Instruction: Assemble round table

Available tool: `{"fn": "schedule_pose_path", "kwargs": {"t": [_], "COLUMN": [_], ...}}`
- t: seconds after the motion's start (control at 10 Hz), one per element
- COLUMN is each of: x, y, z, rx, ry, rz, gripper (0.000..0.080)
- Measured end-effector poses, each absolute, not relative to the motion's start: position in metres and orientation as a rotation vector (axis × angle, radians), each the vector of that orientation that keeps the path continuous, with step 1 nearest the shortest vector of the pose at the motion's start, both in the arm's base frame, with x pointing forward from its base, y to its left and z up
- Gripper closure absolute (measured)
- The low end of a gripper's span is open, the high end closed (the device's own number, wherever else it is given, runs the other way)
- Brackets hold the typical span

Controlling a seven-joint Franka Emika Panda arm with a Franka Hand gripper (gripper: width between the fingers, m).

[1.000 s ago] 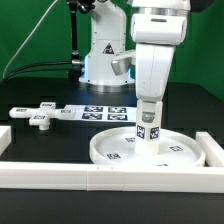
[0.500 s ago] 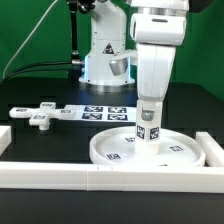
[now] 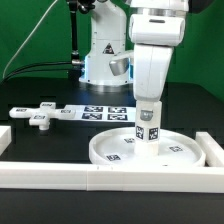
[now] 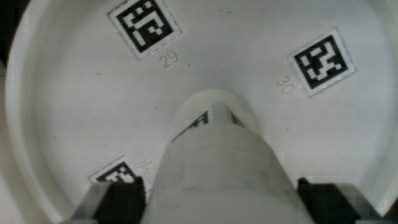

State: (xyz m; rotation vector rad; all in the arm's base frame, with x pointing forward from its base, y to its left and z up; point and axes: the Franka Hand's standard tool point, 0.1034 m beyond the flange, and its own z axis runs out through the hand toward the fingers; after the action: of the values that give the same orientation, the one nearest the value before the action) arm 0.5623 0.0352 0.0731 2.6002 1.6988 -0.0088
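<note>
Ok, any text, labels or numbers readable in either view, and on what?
Words or numbers: 29 and 30 on the disc beside its tags, in the wrist view.
Triangle sign on the arm base: too small to read.
Square tags on the disc, leg and marker board: black-and-white patterns only, no text.

One disc (image 3: 178,153), one leg (image 3: 148,131), one foot (image 3: 40,119), perhaps three border rails (image 3: 100,176)

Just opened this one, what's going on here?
The gripper is shut on the leg, holding it upright at the middle of the disc. The leg's lower end is down at the disc's surface, but whether it is seated there cannot be told. The foot lies apart, toward the exterior view's left, not yet fitted.
</note>
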Motion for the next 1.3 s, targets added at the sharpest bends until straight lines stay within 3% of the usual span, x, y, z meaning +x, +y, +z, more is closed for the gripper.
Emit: {"fn": "schedule_pose_path", "kwargs": {"t": [0.4, 1.0, 1.3], "x": [0.5602, 0.5615, 0.56], "y": [0.0381, 0.0399, 0.0386], "z": [0.0728, 0.073, 0.0724], "rx": [2.937, 3.076, 3.165], "ry": [1.032, 0.514, -0.163], "rz": [-0.007, 0.025, 0.017], "gripper": [0.0392, 0.039, 0.039]}}
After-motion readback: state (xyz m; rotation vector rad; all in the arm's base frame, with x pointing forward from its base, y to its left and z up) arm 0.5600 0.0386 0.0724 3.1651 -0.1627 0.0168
